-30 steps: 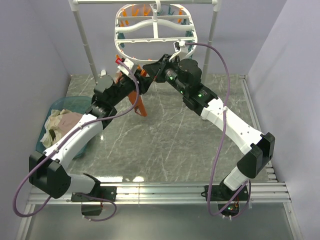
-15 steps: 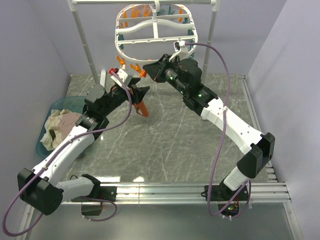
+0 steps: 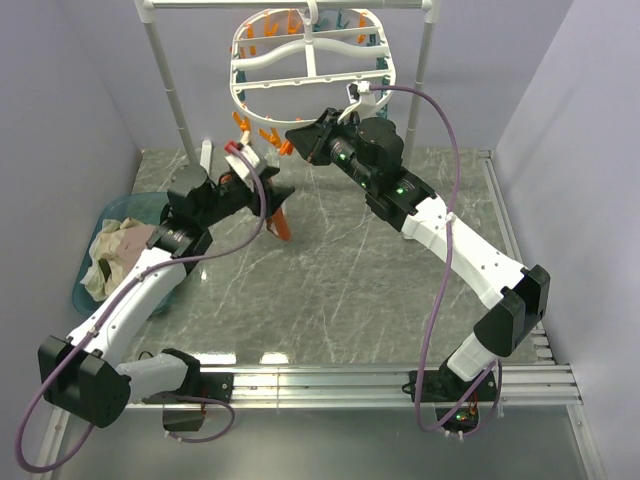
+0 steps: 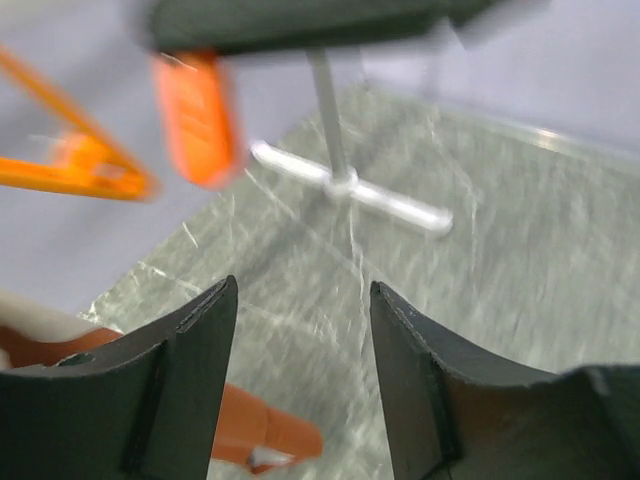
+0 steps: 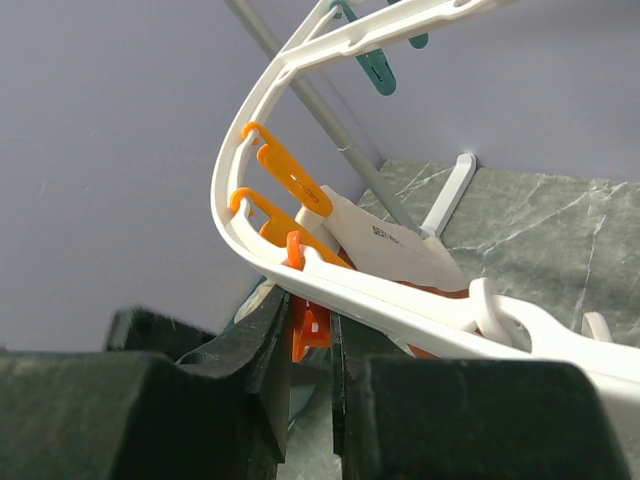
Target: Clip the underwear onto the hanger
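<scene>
Nine o'clock: one teal plastic basin [image 3: 82, 298] holds pale crumpled clothes [image 3: 115, 250]; left gripper [image 4: 302, 292] released, right gripper [image 5: 311, 338] pinches one orange clothespin [image 5: 308, 320].

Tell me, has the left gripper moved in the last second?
Yes. The left gripper has drawn away from the hanger, downward and leftward in the top view.

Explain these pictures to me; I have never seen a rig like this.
Two white robot arms, left and right, are bolted at a grey marbled table's near edge. One picture looks down from above; the other two come from cameras on each wrist. A teal basket of pale clothes sits at the left. A white plastic oval drying hanger hangs from a white pole rack. The right jaws pinch an orange clothespin on it, beside the rust-orange underwear's beige waistband. The left jaws stand open, holding nothing.
</scene>
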{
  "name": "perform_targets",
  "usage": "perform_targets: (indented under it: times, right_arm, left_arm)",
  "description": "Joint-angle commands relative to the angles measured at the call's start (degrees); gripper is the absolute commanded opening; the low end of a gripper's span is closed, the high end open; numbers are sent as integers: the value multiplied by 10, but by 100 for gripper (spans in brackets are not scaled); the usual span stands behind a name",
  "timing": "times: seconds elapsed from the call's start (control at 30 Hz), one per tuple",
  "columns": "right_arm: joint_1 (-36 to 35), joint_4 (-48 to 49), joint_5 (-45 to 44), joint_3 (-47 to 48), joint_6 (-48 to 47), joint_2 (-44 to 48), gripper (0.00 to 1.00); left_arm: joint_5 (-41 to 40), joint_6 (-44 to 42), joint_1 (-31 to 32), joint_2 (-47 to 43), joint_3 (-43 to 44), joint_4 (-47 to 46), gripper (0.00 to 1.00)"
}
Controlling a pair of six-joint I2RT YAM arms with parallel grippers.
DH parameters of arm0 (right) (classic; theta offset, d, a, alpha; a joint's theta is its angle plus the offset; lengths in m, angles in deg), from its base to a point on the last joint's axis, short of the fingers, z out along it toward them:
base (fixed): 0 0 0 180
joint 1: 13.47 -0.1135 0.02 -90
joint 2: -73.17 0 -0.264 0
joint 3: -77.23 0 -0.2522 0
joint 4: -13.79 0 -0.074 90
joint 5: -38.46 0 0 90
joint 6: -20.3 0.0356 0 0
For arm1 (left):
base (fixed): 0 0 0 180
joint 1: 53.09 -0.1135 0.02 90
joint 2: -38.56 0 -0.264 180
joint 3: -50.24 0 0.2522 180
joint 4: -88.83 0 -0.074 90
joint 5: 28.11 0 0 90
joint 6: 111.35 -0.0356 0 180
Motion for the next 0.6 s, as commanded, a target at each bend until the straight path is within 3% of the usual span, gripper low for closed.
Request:
perform_targets:
  times: [0.0, 0.1, 0.2, 0.33, 0.57]
  right_arm:
    - [3, 21, -18, 16, -4, -1, 0]
    - [3, 20, -18, 18, -6, -2, 0]
    - [3, 18, -29, 18, -8, -4, 0]
    - [3, 16, -34, 19, -11, -4, 0]
    - [3, 11, -37, 20, -18, -4, 0]
  left_arm:
    - [68, -164, 24, -24, -19, 88, 61]
    - [38, -304, 64, -25, -38, 159, 62]
    - [-30, -358, 110, -3, -27, 202, 63]
    - [-135, -394, 160, 61, 8, 236, 64]
    - [-277, -425, 191, 161, 88, 259, 66]
